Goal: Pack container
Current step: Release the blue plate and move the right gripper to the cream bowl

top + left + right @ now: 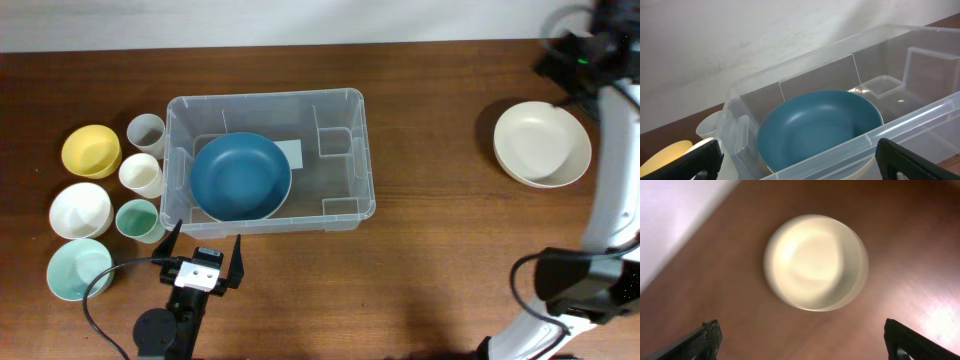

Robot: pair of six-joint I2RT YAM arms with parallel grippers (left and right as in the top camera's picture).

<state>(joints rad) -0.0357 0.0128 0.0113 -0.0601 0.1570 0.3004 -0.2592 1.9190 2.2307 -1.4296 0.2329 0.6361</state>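
Left gripper (205, 243), jaws spread wide and empty, sits just beside the near wall of the clear container (350, 110), which stands left of centre on the table (440, 260) and holds a blue bowl (240, 177). Right gripper (807, 345), also spread, hovers over a cream bowl (815, 262).

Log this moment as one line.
container: blue bowl inside; cream bowl: on table; left gripper: jaws open, empty; right gripper: jaws open, empty
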